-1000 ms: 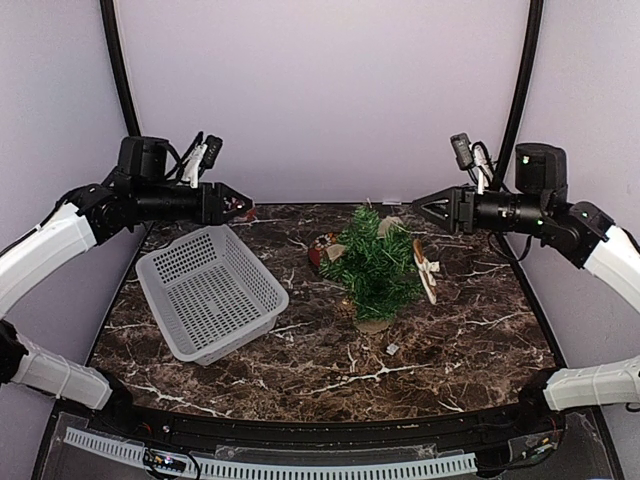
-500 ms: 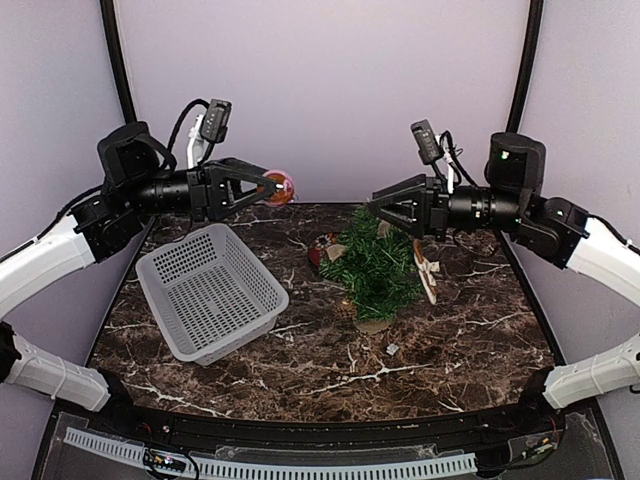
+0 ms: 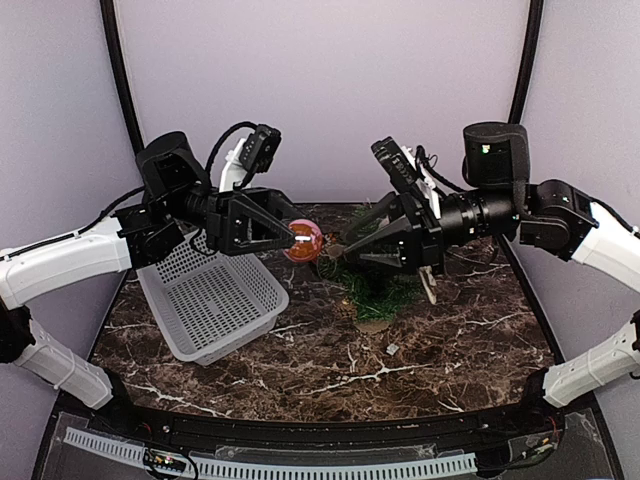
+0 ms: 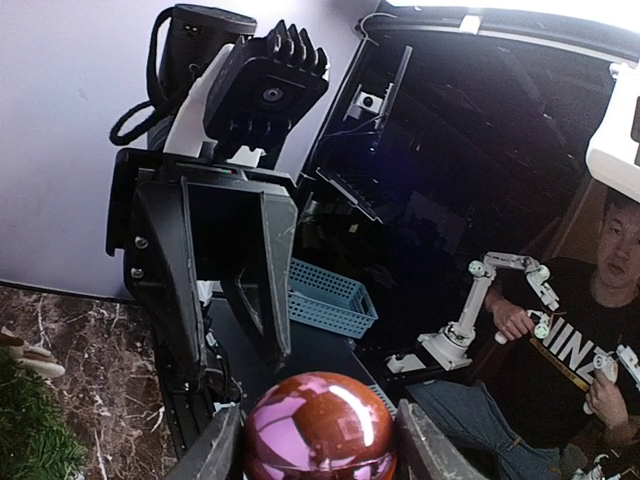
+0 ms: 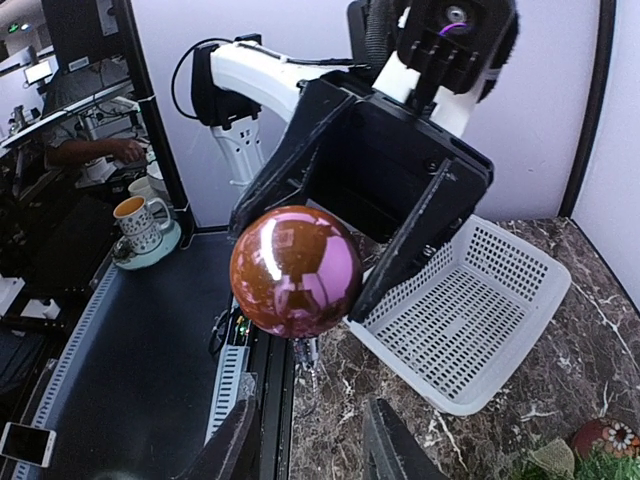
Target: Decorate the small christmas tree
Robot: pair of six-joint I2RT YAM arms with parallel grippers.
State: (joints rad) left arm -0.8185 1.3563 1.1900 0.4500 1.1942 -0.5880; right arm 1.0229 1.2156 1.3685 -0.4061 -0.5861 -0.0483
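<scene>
Two arms in play, one of everything else! Far left, a single white plastic basket [image 3: 215, 300], rectangular, with mesh walls, sits on the dark veined marble table [image 3: 450, 340]. Above its right edge the left gripper [image 3: 293, 238] has its black fingers clamped on one glossy, mirror-smooth pink-red bauble [image 3: 304, 242], perfectly round and up in the air. Facing it, the right gripper [image 3: 342, 253] stands with jaws spread and nothing between them. Just behind and below it is the small christmas tree [image 3: 385, 287], bristly dark green, upright on the table right of centre.
</scene>
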